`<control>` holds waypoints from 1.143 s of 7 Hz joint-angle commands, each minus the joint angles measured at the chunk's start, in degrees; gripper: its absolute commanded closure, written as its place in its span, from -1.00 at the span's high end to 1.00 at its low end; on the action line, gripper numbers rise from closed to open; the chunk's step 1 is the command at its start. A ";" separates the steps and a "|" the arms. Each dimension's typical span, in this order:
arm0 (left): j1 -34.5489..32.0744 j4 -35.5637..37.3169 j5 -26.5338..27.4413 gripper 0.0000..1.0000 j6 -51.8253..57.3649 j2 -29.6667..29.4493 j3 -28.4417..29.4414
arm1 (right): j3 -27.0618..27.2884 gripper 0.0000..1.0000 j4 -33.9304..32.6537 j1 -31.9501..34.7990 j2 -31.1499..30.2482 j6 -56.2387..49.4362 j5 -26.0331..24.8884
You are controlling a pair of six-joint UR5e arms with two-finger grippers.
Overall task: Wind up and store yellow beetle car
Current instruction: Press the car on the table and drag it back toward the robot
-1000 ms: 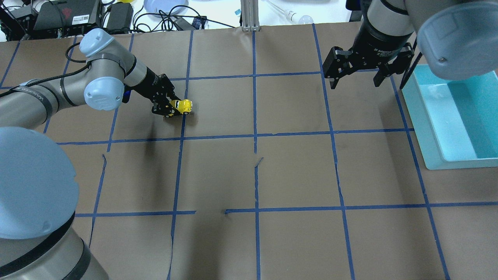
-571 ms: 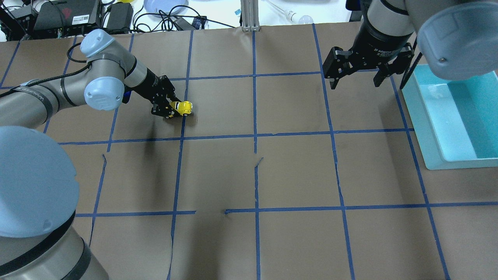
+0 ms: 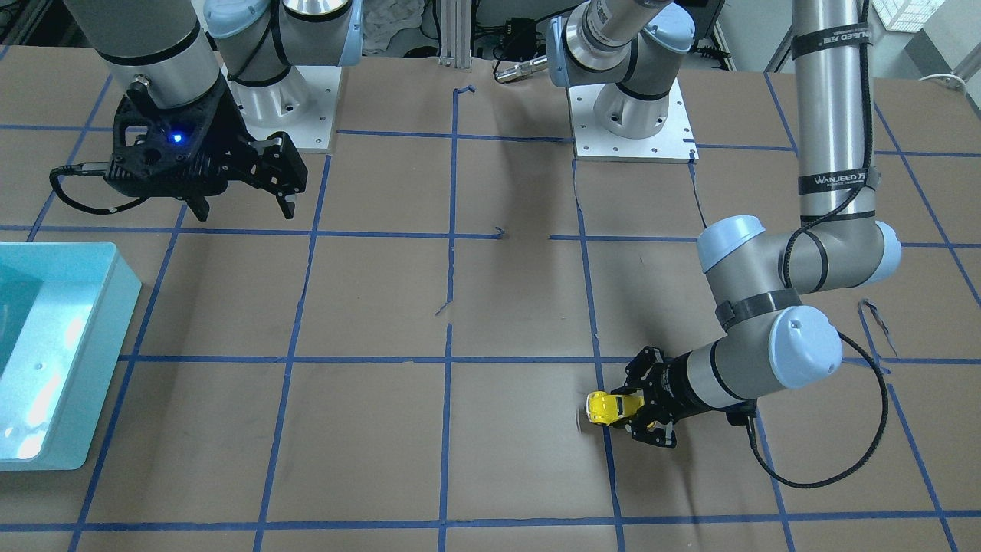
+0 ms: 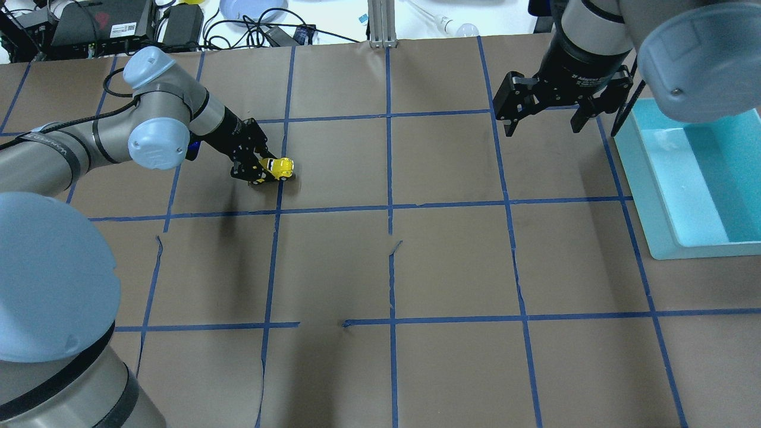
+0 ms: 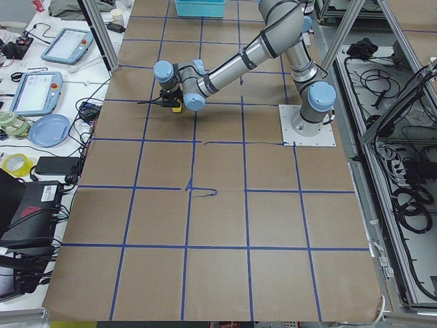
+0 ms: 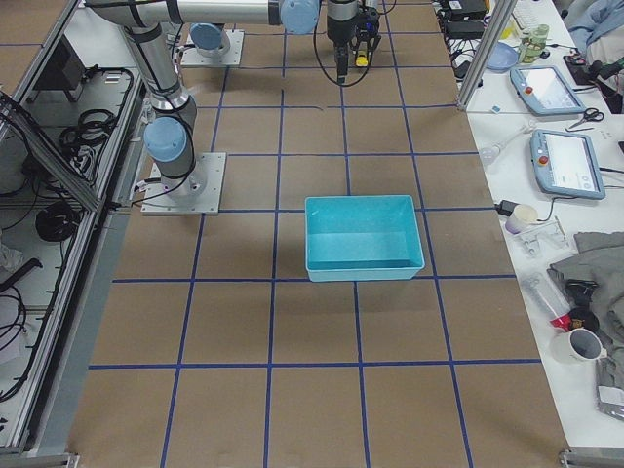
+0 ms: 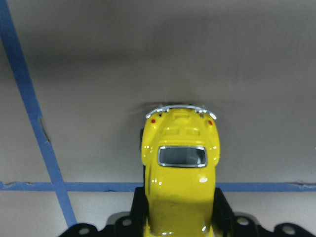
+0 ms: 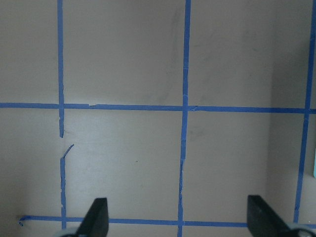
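I hold the left gripper [image 4: 261, 172] clamped on the yellow beetle car's [image 4: 278, 168] sides, wheels down on the table [image 4: 452, 261], probably so dragging winds it. The right gripper [image 4: 542, 123] hangs spread, empty, by the teal bin [image 4: 645, 178]. Versus a second ago, the car sits slightly nearer the robot.

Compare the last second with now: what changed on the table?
The left gripper, shut on the yellow beetle car, drew it slightly toward the robot's side of the table; the hold itself did not change. The right gripper hangs open in the same spot beside the teal bin, which has not moved.
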 commanded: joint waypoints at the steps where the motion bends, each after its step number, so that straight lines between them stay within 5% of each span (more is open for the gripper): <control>1: 0.59 -0.09 0.07 -1.00 0.08 -0.41 -0.12 | 0.00 1.00 0.00 0.00 0.00 0.00 0.00; 8: 4.99 -2.72 0.16 -1.00 5.08 -0.59 0.14 | 0.00 1.00 0.00 0.00 0.00 0.00 0.09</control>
